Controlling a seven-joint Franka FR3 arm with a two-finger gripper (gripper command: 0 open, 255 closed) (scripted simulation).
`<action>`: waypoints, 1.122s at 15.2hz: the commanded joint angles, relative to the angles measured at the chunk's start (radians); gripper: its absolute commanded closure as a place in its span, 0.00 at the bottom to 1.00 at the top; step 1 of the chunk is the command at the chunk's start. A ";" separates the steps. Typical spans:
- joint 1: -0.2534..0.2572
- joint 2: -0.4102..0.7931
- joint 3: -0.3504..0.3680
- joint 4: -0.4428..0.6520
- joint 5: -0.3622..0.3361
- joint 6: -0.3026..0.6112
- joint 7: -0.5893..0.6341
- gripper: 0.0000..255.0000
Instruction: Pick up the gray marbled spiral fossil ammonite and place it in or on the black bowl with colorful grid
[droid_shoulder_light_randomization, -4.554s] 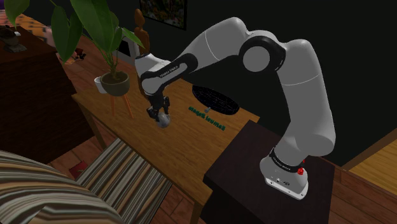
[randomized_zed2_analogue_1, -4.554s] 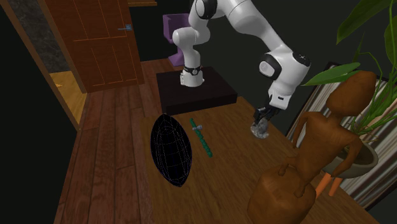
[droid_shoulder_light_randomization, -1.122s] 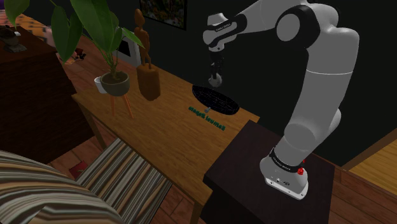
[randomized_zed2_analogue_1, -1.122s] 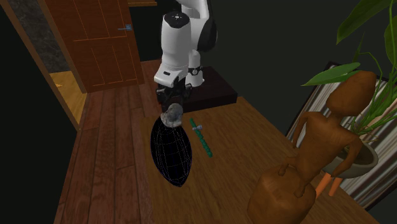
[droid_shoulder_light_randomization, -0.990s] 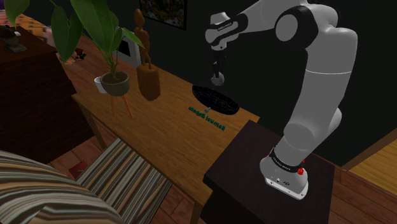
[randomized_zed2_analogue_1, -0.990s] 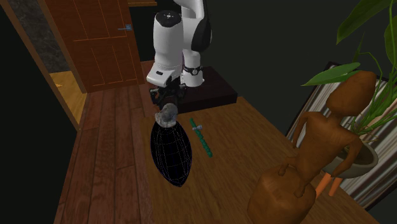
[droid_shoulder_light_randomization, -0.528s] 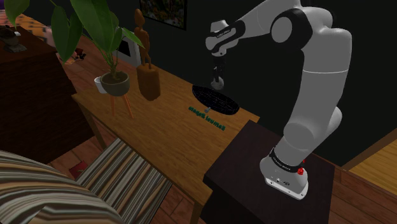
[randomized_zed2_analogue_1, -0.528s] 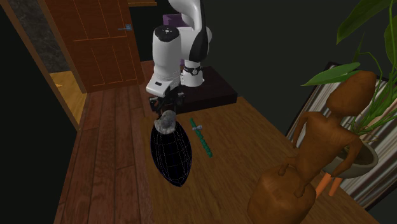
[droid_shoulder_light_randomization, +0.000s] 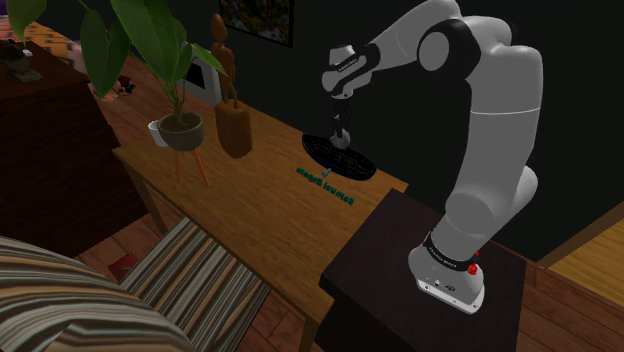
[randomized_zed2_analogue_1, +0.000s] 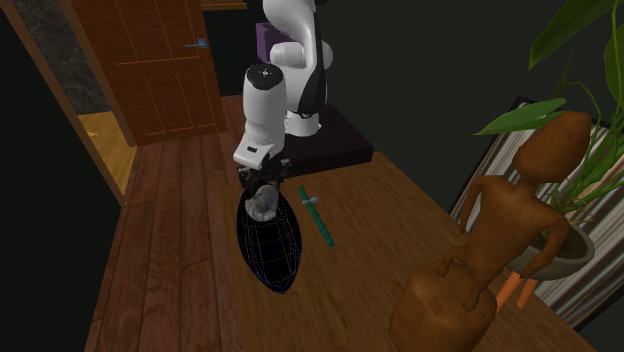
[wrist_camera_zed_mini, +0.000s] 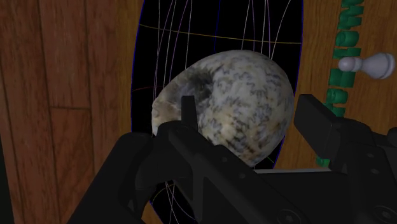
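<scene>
1 end effector (randomized_zed2_analogue_1: 262, 186), black, 2 fingers, clenched on either flank of the ammonite (wrist_camera_zed_mini: 236, 105). The ammonite is a grey-and-cream marbled coil, carried clear of the tabletop (randomized_zed2_analogue_1: 375, 225) and hanging over the bowl (randomized_zed2_analogue_1: 272, 255), at the end nearer the stand (randomized_zed2_analogue_1: 312, 148). Whether it touches the bowl cannot be told.

1 bowl, black, shallow, lined with a thin coloured grid, lying on the tabletop.

Step in hand, as judged: the set-down. Handling notes:
- The ammonite sits toward 1 end of the bowl, not over its middle, so a small shift toward the centre before release would guard against a roll over the rim.
- Lower straight down.
- Part the fingers only once the piece rests, or nearly rests, on the bowl's floor; the rounded form is likely to rock.
- Withdraw vertically, so neither finger drags it.

1 green beaded strip (randomized_zed2_analogue_1: 316, 217) with 1 small white pawn-like piece (wrist_camera_zed_mini: 366, 63), just beside the bowl and apart from it.

Surface: wooden tabletop, warm brown. Also on it:
- 1 carved wooden figure (randomized_zed2_analogue_1: 505, 240)
- 1 potted plant (droid_shoulder_light_randomization: 180, 128) on orange legs

Room:
- plank floor
- 1 striped upholstered seat
- 1 panelled wooden door (randomized_zed2_analogue_1: 165, 60)
- dark walls
</scene>
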 joint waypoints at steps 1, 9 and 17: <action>0.000 0.015 0.001 -0.005 0.000 0.021 0.003 1.00; -0.001 0.037 0.001 -0.010 0.001 0.048 0.005 1.00; -0.001 0.037 0.001 -0.010 0.001 0.048 0.005 0.00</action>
